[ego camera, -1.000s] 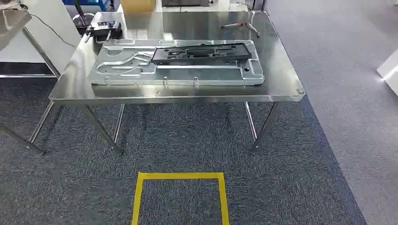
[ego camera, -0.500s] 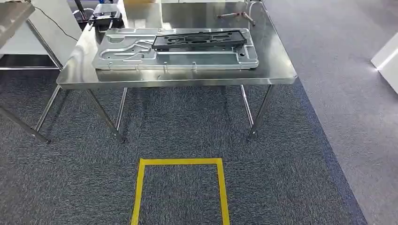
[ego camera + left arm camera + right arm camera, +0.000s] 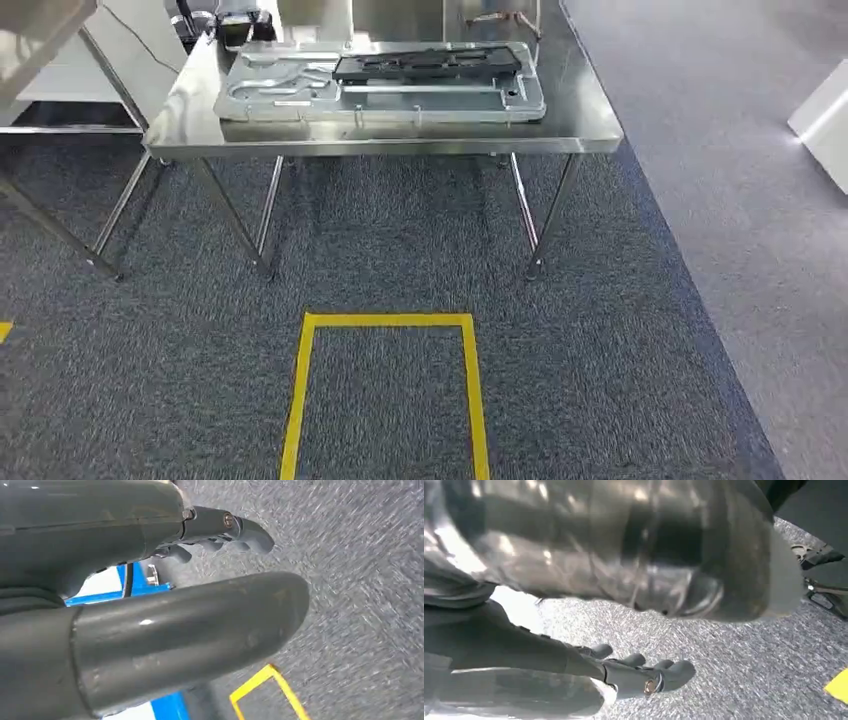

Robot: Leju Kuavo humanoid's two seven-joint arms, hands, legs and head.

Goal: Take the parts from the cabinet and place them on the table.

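Steel table (image 3: 590, 135) sits at the top of the frame carrying the grey tray-like part (image 3: 300, 100) with the black part (image 3: 430, 63) stacked on it, while left hand (image 3: 165, 580) and right hand (image 3: 624, 672) hang empty, fingers loosely apart, above carpet.

No text, label, brand or number can be read anywhere. The sign-like marks are a yellow tape outline (image 3: 388, 390) on the carpet before the steel surface (image 3: 590, 125), an open rectangle with no writing on it, and a piece of yellow tape at the left edge.
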